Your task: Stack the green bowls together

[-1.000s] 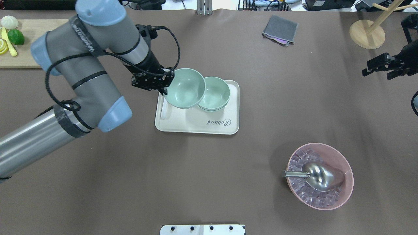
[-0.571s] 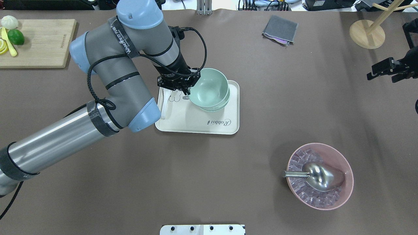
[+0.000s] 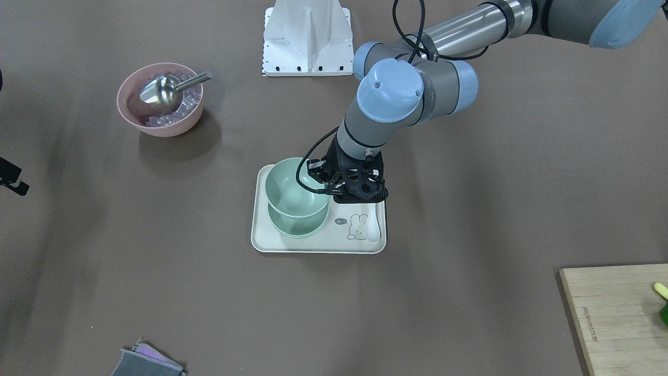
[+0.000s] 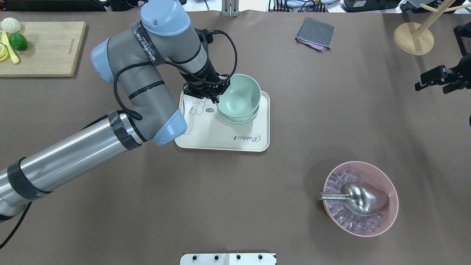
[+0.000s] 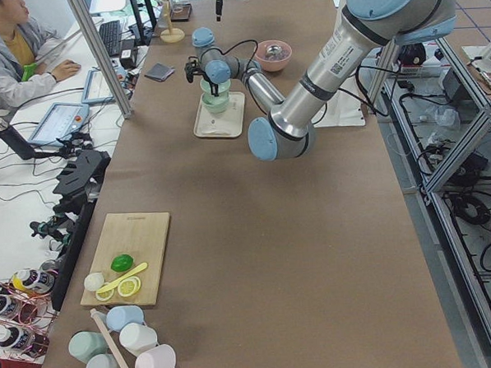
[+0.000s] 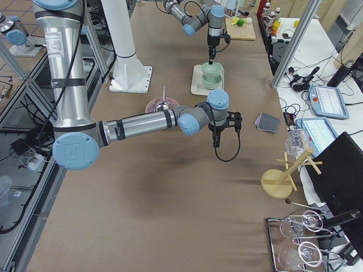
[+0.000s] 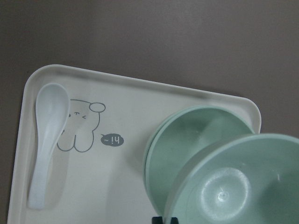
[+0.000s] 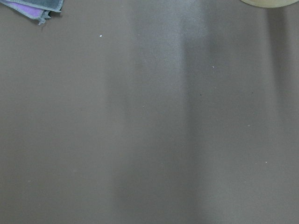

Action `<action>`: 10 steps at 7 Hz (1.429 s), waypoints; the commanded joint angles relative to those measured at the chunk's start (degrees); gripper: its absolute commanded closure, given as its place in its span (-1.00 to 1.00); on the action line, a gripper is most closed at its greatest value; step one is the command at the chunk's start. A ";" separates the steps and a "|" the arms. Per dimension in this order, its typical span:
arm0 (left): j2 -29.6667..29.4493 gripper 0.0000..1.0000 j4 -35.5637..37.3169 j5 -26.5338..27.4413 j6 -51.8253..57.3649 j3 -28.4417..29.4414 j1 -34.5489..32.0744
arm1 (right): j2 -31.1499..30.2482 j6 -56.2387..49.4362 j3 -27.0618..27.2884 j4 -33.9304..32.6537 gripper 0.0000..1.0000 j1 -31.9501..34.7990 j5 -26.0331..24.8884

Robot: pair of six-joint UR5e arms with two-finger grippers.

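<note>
Overhead, a green bowl (image 4: 238,96) hangs in the air roughly over the green stack (image 4: 239,120) sitting on the tray (image 4: 220,141), with the two overlapping in the front view. The stack's doubled rim line hints at two nested bowls, though I cannot be sure. The left end effector (image 4: 219,96) pinches the raised bowl by one side of its rim only, one finger inside and one outside. The right end effector (image 4: 432,84) hovers far off over the open worktop and looks spread and empty.

The main risk, as I judge it, is the one-sided hold. The bowl can tip about the pinch, so if it is let go while high or off-centre it may land cocked on the lower rim, or bounce out onto the tray. Lowering it fully brings a second hazard: the outer finger could wedge against the stack's rim and push the stack sideways, or drag the top bowl back up on withdrawal. The white spoon (image 7: 46,140) lies on the tray just beside the end effector, so a sideways exit could knock it. The pink bowl (image 4: 360,198) is well apart and not threatened.
</note>
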 commanded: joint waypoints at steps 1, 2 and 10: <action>0.04 1.00 -1.10 0.19 0.00 0.43 0.00 | 0.02 0.00 -0.12 0.00 -1.00 -0.03 0.03; 0.12 0.81 -2.41 0.37 -0.09 0.87 0.96 | 0.02 0.00 -0.03 0.00 -1.00 0.06 -0.14; 16.01 -0.96 19.08 5.37 22.75 -21.13 -6.30 | -1.90 -9.00 -0.73 -0.35 -1.00 3.65 -0.49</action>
